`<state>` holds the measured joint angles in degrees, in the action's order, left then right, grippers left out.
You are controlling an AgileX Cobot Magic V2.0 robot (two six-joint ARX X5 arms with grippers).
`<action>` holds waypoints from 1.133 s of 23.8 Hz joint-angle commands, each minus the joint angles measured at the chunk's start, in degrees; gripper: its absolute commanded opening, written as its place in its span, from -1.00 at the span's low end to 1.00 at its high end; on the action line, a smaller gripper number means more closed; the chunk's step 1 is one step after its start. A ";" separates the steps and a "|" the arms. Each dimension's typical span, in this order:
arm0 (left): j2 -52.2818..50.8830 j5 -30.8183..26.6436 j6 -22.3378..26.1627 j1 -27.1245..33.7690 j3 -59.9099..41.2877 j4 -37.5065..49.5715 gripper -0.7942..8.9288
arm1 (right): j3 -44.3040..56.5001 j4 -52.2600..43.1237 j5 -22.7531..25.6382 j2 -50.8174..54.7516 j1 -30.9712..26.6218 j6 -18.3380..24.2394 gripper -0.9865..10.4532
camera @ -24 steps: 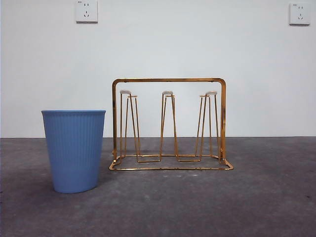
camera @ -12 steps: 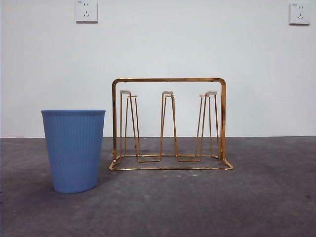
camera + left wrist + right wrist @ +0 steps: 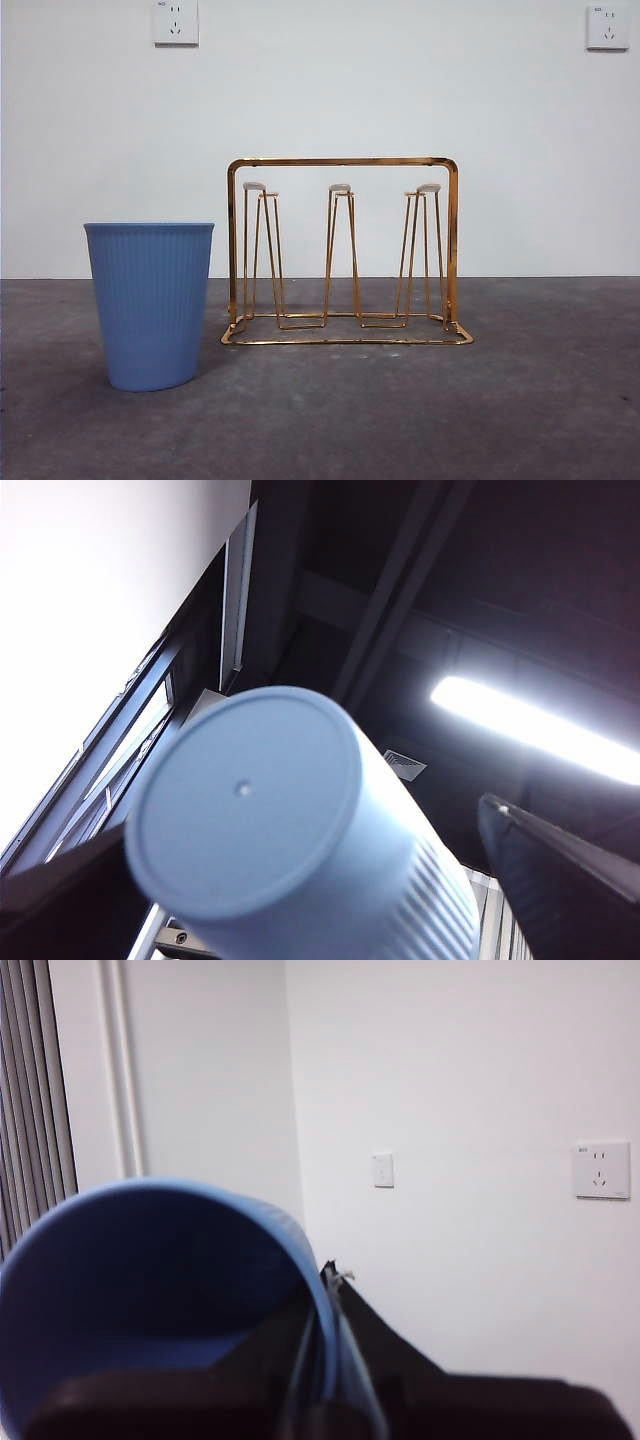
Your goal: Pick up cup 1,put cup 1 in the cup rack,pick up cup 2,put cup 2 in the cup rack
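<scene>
Front view: cup rack [image 3: 340, 255] stands bare on the counter [image 3: 520, 400], a blue cup [image 3: 150, 305] upright just beside it, neither end effector in sight. Left end effector [image 3: 330, 900] is open before a pale blue cup [image 3: 270, 820], base outward. Right end effector [image 3: 330, 1360] pinches a blue cup's rim [image 3: 160, 1290]. Both hang off-frame; which is nearer the rack's upright prongs cannot be told.

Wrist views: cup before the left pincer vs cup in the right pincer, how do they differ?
1. The left cup shows its closed base to its wrist camera. The right cup shows its open mouth.
2. The left pincer is open before the left cup, not yet holding it. The right pincer pinches the right cup's rim, one jaw inside and one outside.

Shared: both are blue.
</scene>
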<state>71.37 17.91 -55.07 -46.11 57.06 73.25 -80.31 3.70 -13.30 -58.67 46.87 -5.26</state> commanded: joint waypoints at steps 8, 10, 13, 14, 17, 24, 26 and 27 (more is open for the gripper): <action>0.02 -1.44 0.87 0.04 0.15 0.52 -0.38 | 0.11 -0.74 0.28 -0.09 0.09 0.81 -0.85; 0.00 -1.44 0.85 0.04 0.15 0.55 -0.59 | 0.11 -0.74 0.31 -0.09 0.09 0.81 -0.85; 0.00 -1.44 0.66 0.04 0.13 0.52 -0.75 | 0.11 -0.68 0.24 -0.09 0.09 0.79 -0.85; 0.00 -1.44 0.66 0.04 0.13 0.50 -0.80 | 0.11 -0.61 0.24 -0.09 0.09 0.79 -0.85; 0.00 -1.46 0.66 0.04 0.15 0.52 -0.85 | 0.11 0.02 0.24 -0.09 0.09 0.79 -0.85; 0.00 -1.40 0.70 0.04 0.13 0.44 -0.85 | 0.11 4.46 0.28 0.98 0.04 0.83 -0.59; -0.02 -1.38 0.96 0.04 0.15 0.00 -0.85 | 0.11 6.19 0.31 2.58 0.04 1.01 -0.58; -0.02 -1.36 0.96 0.04 0.15 -0.33 -0.85 | 0.11 7.61 0.87 3.56 0.04 1.20 -0.58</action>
<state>71.31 16.47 -55.05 -46.09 57.06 72.60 -80.34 12.25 -12.29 -55.53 46.89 -4.51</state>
